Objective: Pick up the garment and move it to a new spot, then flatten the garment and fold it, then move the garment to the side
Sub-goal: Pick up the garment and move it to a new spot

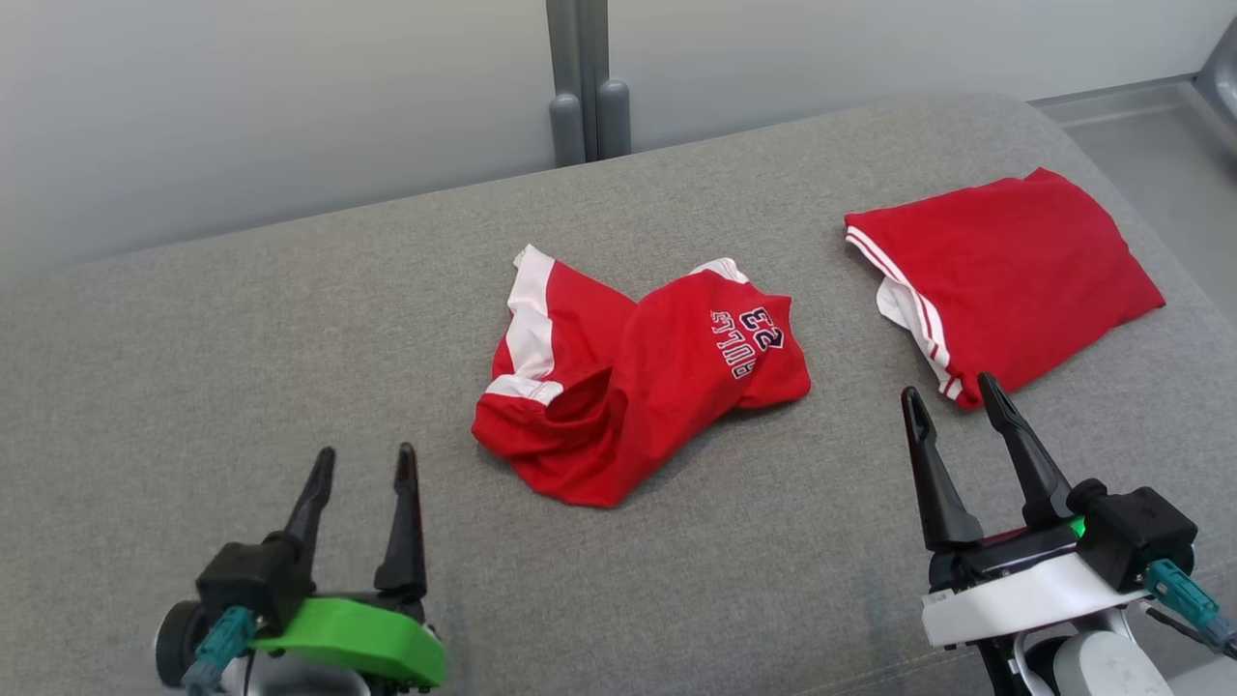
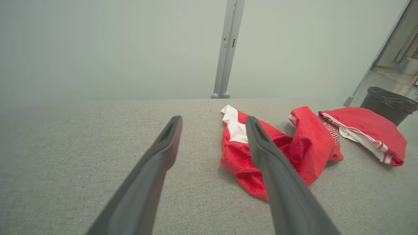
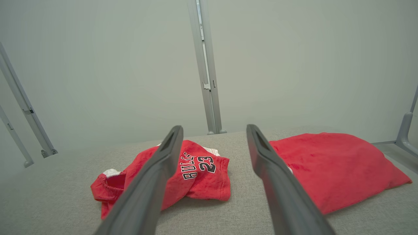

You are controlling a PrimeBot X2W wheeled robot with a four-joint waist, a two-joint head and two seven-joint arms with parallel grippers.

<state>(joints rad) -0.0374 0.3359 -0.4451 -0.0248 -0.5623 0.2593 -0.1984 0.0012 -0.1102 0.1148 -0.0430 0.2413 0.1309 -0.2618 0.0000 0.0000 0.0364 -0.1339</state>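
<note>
Garment (image 1: 667,387), crumpled; black bin (image 2: 387,104) beyond

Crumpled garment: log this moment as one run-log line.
stage: before pickup | crumpled garment: centre of grey surface, untouched | folded garment: right side | left claw: open, empty | right claw: open, empty

The garment (image 1: 643,377) lies central on the cushion (image 1: 242,338), a folded garment (image 1: 1010,280) toward its far right corner, left hand (image 1: 365,451) and right hand (image 1: 948,387) by the near edge.
</note>
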